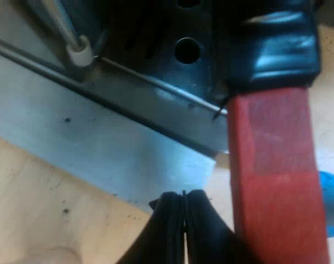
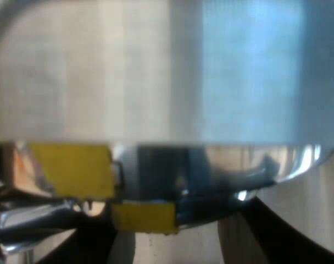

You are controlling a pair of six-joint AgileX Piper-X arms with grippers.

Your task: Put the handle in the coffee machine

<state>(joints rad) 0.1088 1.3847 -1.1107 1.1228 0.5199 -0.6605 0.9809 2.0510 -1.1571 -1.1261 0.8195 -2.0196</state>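
Observation:
The holder's handle stands close beside my left gripper (image 1: 183, 199), its red end (image 1: 277, 181) nearest and a glossy black part (image 1: 277, 44) above it reaching to the espresso machine's front. My left gripper is shut with nothing between its fingers, and the handle lies just outside them. Behind it run the machine's dark perforated drip tray (image 1: 186, 49) and its metal base edge (image 1: 156, 91). My right gripper (image 2: 178, 236) is right up against a brushed metal surface (image 2: 167, 71) with a shiny rim (image 2: 238, 170); its dark fingers (image 2: 288, 236) stand apart, open.
A thin metal rod with a white tip (image 1: 79, 52) hangs at the machine's base. A wooden tabletop (image 1: 40, 198) lies under my left gripper. Something blue (image 1: 333, 192) peeks out behind the red handle end. Yellow patches (image 2: 73, 168) reflect in the metal rim.

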